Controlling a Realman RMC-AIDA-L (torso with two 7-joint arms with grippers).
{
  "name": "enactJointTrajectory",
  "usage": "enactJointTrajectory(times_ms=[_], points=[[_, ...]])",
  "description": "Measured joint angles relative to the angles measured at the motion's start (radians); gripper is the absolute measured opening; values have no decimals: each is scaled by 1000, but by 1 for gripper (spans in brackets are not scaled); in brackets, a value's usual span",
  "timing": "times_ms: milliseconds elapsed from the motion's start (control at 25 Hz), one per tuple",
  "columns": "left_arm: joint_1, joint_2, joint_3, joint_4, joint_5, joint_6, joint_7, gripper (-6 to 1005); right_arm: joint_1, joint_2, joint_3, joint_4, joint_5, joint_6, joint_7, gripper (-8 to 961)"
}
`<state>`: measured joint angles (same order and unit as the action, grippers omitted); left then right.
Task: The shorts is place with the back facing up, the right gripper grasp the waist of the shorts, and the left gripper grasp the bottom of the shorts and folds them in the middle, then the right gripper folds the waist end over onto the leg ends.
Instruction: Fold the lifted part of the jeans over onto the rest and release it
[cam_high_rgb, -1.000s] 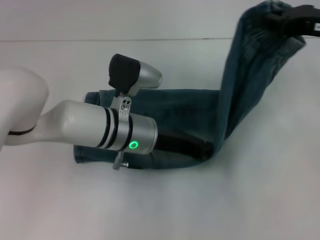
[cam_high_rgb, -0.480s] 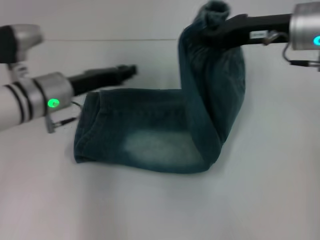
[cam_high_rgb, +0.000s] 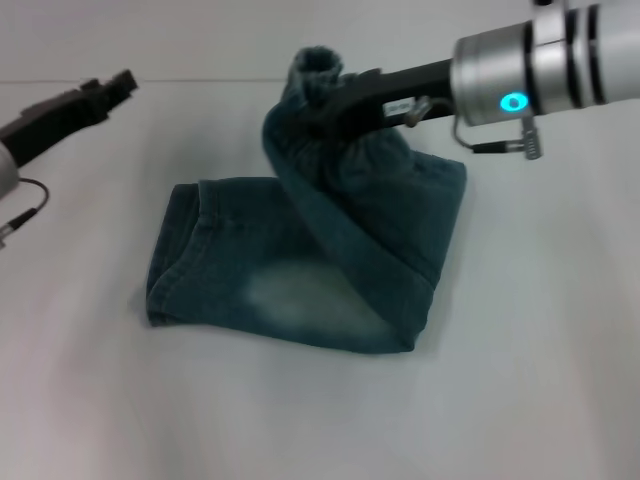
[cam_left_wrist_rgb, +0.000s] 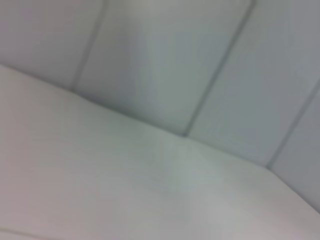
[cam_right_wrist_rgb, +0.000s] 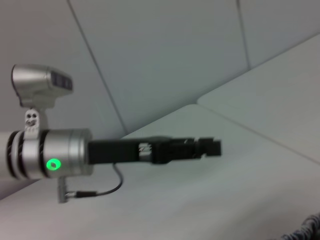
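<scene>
The right end effector (cam_high_rgb: 318, 108) is clamped on the raised waist of the faded blue denim shorts (cam_high_rgb: 300, 270), whose legs lie on the pale desk (cam_high_rgb: 520, 380); lower it onto the leg ends (left end effector (cam_high_rgb: 115, 85) parked aside, grip unclear), edges aligned

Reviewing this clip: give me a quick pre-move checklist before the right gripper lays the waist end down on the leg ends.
1. Right gripper shut on the shorts' waist end: ok.
2. Waist end lifted off the table: ok.
3. Shorts already folded in the middle lengthwise: ok.
4. Leg ends flat on the table, unobstructed: ok.
5. Left gripper clear of the shorts, off to the left: ok.
6. Left gripper's fingers open or shut: cannot tell.
</scene>
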<state>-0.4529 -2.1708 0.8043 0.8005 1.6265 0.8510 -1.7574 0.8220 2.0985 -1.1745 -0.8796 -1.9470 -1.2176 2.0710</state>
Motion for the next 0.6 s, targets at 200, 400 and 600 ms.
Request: enactJointTrajectory(times_ms=[200,400,600], points=[[10,-2,-12,-3,-55,-39,55,518,63,0,-91,82,23,54,4,57],[17,-3,-14,-16,-116,-55,118,528,122,0,-144,165,24,92,5,57],[15,-3,-15,-28,-127,-58,141,527,155,0,-181,197,22,113,5,57]])
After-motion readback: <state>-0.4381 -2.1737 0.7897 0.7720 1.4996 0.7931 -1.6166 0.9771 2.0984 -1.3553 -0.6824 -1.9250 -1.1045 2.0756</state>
